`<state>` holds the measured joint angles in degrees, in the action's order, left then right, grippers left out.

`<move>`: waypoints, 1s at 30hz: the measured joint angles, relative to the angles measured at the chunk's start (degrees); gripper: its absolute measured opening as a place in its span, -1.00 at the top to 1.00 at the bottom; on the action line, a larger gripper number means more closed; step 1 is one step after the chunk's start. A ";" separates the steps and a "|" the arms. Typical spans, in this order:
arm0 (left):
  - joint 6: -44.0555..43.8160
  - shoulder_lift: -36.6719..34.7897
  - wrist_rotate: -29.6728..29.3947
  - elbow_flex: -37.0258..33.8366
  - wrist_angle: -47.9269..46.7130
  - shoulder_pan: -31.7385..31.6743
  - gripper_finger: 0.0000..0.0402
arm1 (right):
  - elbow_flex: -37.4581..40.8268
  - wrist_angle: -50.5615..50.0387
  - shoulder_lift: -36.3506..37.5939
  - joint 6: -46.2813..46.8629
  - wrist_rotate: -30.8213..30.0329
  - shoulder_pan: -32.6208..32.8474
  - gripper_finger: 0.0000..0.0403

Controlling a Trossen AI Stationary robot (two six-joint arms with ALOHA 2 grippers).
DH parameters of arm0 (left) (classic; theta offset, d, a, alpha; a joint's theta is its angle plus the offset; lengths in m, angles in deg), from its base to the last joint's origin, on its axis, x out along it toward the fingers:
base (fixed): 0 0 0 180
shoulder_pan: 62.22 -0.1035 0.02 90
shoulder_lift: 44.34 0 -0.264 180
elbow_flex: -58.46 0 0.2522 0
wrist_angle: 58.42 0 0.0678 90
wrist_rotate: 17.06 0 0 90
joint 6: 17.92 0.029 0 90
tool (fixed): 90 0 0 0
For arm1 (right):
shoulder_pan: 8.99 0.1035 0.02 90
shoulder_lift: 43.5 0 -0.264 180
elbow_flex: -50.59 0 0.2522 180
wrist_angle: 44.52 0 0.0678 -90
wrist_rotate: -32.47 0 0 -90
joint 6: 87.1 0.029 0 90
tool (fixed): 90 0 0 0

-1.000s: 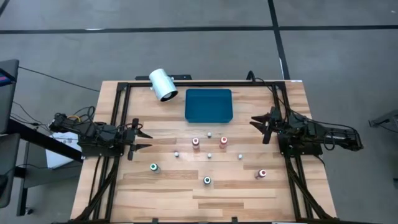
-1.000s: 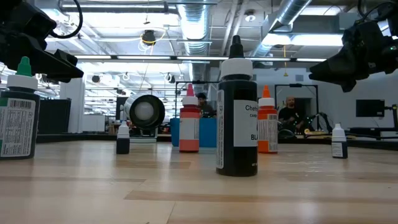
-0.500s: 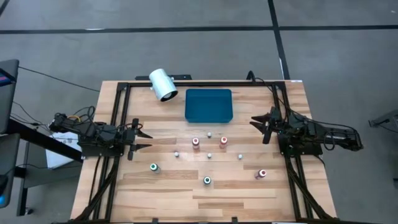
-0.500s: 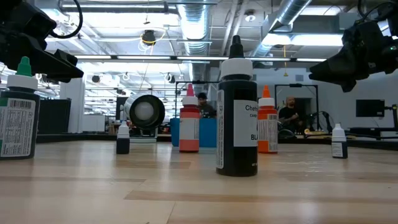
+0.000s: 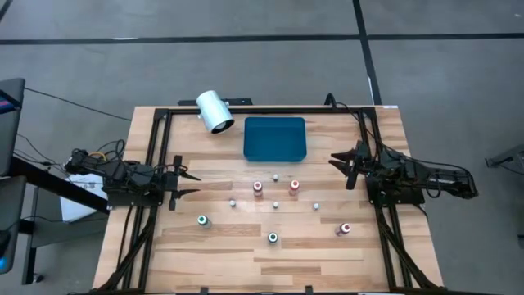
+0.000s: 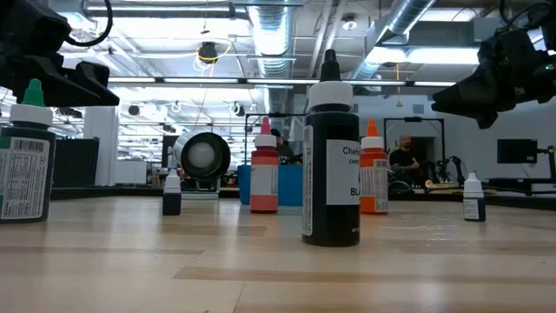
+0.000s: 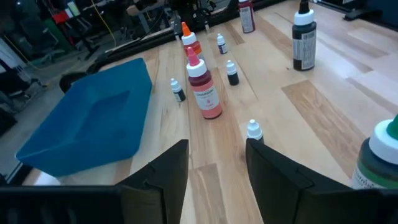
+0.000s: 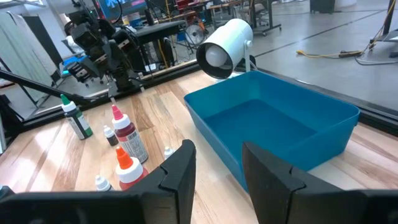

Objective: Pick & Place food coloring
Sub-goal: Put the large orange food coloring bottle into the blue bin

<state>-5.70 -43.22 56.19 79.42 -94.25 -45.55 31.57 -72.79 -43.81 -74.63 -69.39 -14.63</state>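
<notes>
While both arms hang at the table's sides, the left gripper (image 5: 187,184) and right gripper (image 5: 338,164) each show fingers parted, clamped on nothing. Food coloring bottles (image 5: 258,188) stand scattered mid-table — red-topped and green-topped, with what seem smaller white-capped ones between — just in front of the blue tray (image 5: 275,138), beside the white cylinder (image 5: 214,111).

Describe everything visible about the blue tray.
The blue tray is a shallow rectangular bin that looks like smooth, glossy plastic, with rounded corners and low sloping walls. It holds nothing. It lies flat on the wooden table, toward the far edge near the middle. The white cylinder lies on its side close to one corner; whether they touch cannot be told. The food coloring bottles stand apart on the nearer boards, and neither end effector touches the tray.
</notes>
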 joint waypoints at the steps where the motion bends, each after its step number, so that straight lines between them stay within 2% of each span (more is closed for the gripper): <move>1: -0.41 0.00 0.00 0.00 0.00 0.00 0.24 | 0.00 0.00 -0.01 0.01 0.00 -0.01 0.41; 15: -3.30 -0.02 -0.02 0.00 0.02 0.02 0.24 | 0.00 0.00 0.01 0.02 0.00 0.01 0.41; 20: -13.17 -0.02 -0.02 0.00 0.03 0.02 0.24 | 0.03 0.42 0.01 0.58 0.00 0.03 0.41; 25: -24.69 -0.02 -0.02 0.00 0.04 0.02 0.24 | 0.29 3.38 -0.01 11.61 -0.08 0.14 0.41; 30: -26.22 -0.01 -0.04 0.00 0.04 0.02 0.24 | 0.29 4.33 -0.01 13.07 -0.09 0.14 0.41</move>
<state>-31.92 -43.23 56.15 79.42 -94.21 -45.54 31.86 -68.46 -43.82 -61.56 -69.48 -14.48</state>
